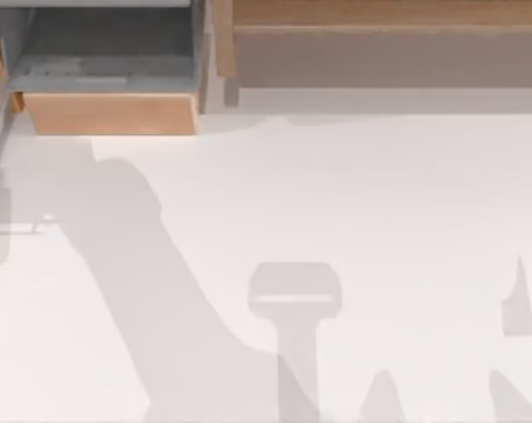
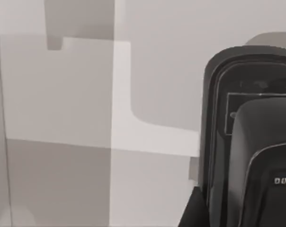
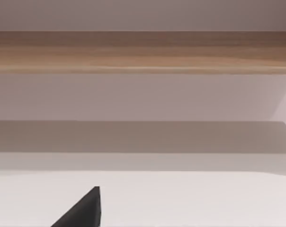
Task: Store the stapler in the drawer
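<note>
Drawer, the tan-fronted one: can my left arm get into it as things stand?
Probably yes. The drawer stands pulled open at the upper left of the top view, on the table's left side. Its grey floor is exposed from above, and nothing seen blocks its top.

We are in a rendered simulation: a plain white table (image 1: 336, 203), flat soft shadows, a drawer (image 1: 112, 113) and a long wooden unit (image 1: 389, 44).

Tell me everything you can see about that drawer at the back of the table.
The drawer sits at the far left of the table in the top view, pulled open. Its front panel looks like light tan wood; behind it are grey inner walls and a grey floor, with nothing visible inside. A long brown wooden unit stands just to its right.
</note>
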{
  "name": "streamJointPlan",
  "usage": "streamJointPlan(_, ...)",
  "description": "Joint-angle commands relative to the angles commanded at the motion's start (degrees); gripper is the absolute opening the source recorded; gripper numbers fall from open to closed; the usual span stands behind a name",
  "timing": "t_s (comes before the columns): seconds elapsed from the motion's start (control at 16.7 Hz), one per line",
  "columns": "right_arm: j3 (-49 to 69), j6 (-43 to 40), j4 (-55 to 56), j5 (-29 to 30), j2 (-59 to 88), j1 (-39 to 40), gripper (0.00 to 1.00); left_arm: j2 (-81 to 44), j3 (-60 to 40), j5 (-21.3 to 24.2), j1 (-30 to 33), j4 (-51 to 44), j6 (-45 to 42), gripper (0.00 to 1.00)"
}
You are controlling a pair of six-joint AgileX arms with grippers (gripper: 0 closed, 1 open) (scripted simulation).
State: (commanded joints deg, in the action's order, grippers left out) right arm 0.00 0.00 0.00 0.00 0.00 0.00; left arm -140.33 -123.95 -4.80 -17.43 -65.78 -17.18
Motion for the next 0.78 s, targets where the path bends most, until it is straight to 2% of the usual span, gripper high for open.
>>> streamJointPlan(0.18, 0.0, 0.0, 0.0, 0.0, 0.0, 0.0, 1.0, -0.3, -0.4, -0.8, 0.3, 0.0, -1.5, 0.0)
streamJointPlan(0.48, 0.0, 0.0, 0.0, 0.0, 0.0, 0.0, 1.0, -0.8, -0.2, 3.9, -1.1, -1.3, -3.6, 0.0)
streamJointPlan(0.72, 0.0, 0.0, 0.0, 0.0, 0.0, 0.0, 1.0, -0.8, -0.1, 4.0, -1.2, -1.4, -3.6, 0.0)
streamJointPlan(0.78, 0.0, 0.0, 0.0, 0.0, 0.0, 0.0, 1.0, -0.8, -0.1, 4.0, -1.2, -1.4, -3.6, 0.08)
